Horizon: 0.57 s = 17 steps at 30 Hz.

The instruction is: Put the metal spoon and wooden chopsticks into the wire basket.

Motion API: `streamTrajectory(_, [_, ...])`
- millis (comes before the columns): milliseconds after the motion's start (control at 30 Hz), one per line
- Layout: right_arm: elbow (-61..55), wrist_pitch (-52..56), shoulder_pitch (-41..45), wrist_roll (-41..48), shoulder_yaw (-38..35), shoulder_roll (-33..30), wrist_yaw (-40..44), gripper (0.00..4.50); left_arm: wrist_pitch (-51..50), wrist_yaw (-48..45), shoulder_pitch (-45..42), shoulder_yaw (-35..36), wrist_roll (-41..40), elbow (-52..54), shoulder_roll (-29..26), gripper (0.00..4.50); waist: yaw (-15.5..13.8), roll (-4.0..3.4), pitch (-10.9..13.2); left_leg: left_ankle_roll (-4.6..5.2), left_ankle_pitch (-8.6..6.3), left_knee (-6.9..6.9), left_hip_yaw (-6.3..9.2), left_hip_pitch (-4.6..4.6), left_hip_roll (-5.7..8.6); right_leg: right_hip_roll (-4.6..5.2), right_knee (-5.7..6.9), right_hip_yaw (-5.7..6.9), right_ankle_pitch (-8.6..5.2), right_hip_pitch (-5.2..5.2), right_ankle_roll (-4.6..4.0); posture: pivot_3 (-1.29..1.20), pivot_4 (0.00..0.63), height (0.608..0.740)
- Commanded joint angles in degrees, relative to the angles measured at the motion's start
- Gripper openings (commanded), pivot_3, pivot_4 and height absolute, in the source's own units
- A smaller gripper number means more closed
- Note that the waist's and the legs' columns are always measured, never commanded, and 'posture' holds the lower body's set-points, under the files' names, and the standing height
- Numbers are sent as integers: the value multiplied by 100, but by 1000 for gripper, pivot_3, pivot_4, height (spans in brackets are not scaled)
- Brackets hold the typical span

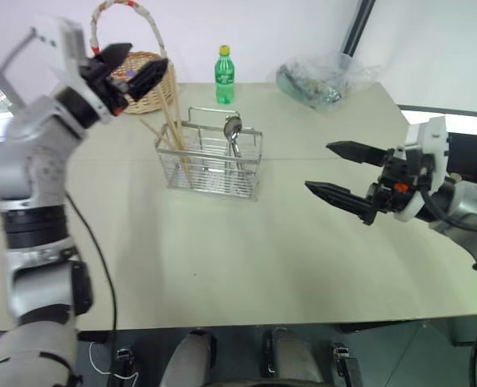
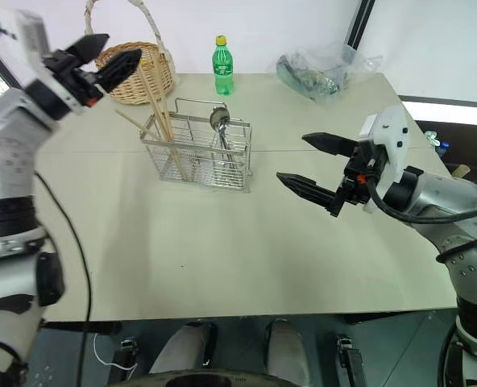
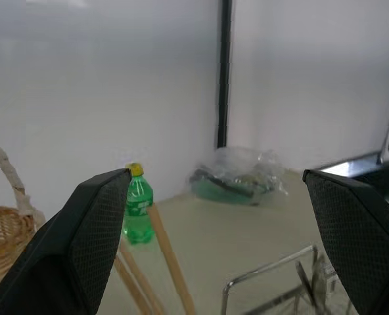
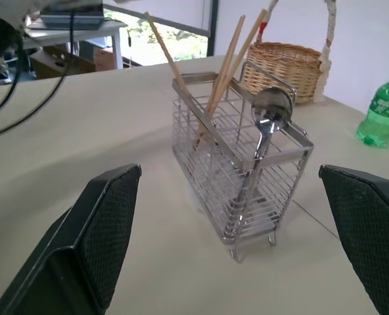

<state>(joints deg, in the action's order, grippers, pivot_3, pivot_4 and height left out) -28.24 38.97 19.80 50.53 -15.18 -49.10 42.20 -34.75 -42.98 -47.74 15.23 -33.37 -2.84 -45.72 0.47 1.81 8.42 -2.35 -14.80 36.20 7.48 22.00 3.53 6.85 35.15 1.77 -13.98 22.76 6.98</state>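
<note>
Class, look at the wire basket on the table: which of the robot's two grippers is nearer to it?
Left. The left gripper is open, well above and to the left of the wire basket, by the tops of the wooden chopsticks. The right gripper is open, farther off to the basket's right.

arm shells: were silver-grey, black joints
fingers (image 1: 342,196): were black, tapered, cross-hatched pads
wrist: had orange-red mark
cable: was black
</note>
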Motion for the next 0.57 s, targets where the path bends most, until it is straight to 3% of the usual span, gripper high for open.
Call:
streamTrajectory(33, [214, -221, 258, -168, 89, -3, 286, 4500, -95, -1013, 308, 284, -206, 598, -936, 4415, 21, -4, 2, 0, 0, -4, 0, -2, 0, 0, -3, 0, -1, -1, -1, 0, 150, 674])
streamTrajectory(133, [446, -307, 434, -282, 202, 6, 527, 4500, -237, -1830, 823, 579, -369, 892, -1847, 4415, 29, -10, 7, 0, -1, -6, -2, 1, -2, 2, -6, -2, -2, 2, -3, 0, 150, 674])
streamTrajectory(267, [671, -373, 607, -358, 348, 54, 846, 4500, -377, -2426, 1639, 1302, -368, 948, -2616, 4415, 22, -18, 12, 0, -1, -6, 0, 1, -5, 3, -7, -2, -13, 3, -22, 0, 150, 674])
streamTrajectory(433, [780, -366, 693, -324, 429, 43, 1273, 4500, -599, -2756, 2436, 2036, -423, 1341, -2900, 4415, 10, -28, 18, 1, -1, -8, -1, -1, -7, 3, -7, 0, -17, 3, -28, 0, 150, 674])
streamTrajectory(567, [861, -360, 807, -379, 488, 107, 1385, 4500, -724, -2707, 2682, 2213, -498, 1649, -2856, 4415, 14, -32, 21, 1, -2, -7, -1, 1, -7, 3, -7, 0, -17, 4, -28, 0, 150, 674])
